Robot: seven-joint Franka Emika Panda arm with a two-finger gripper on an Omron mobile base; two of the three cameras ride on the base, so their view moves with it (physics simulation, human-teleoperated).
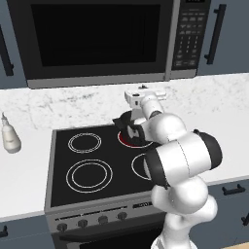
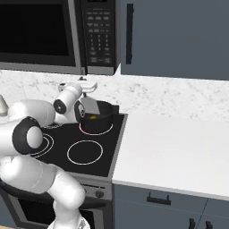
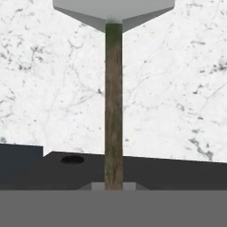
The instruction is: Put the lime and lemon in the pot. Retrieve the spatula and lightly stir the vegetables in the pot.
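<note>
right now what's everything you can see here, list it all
pot: one, black, on the stove's back right burner
lemon: one, yellow, inside the pot
spatula: one, pale grey blade on a dark handle, held over the pot
stove: one, black top with white rings
microwave: one, dark, above the stove
bottle: one, pale, on the counter left of the stove
counter: white marble
end effector: one, closed on the spatula handle

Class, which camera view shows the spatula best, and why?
The hand view: the spatula runs up the frame, dark handle to pale blade, held by the gripper. In both base views, only its pale blade peeks above the hand.
</note>
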